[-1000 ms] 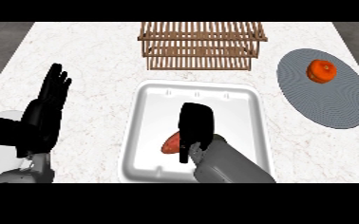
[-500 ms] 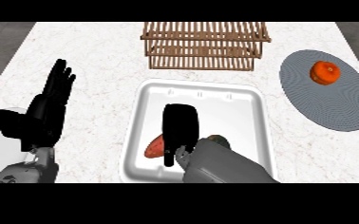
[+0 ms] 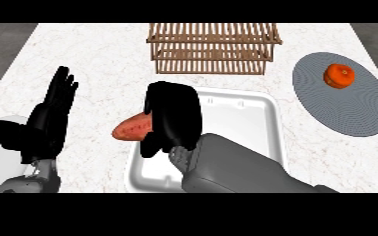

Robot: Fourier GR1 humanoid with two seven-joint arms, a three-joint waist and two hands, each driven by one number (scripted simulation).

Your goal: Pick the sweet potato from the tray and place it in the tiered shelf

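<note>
Spreading across the whole view is the pale marble counter point(image 3: 96, 50), and everything else sits on it. At the far edge stands the wooden shelf point(image 3: 212, 47), its slatted tiers seen from above. Right of it lies a round grey mat point(image 3: 325, 105) with a small orange fruit point(image 3: 339, 75) resting near its upper part. The white tray point(image 3: 255, 111) lies in the middle near the robot, just in front of the shelf, partly covered by the right forearm.

The right hand point(image 3: 173, 117) hangs over the tray's left edge with its fingers curled down around the sweet potato point(image 3: 133, 128) — only the orange end of it pokes out to the left, over the tray's rim and the counter beside it. Whether the potato touches the tray cannot be told.

The left hand point(image 3: 53, 107) rests at the left side of the view, fingers straight and pointing up, holding nothing.
</note>
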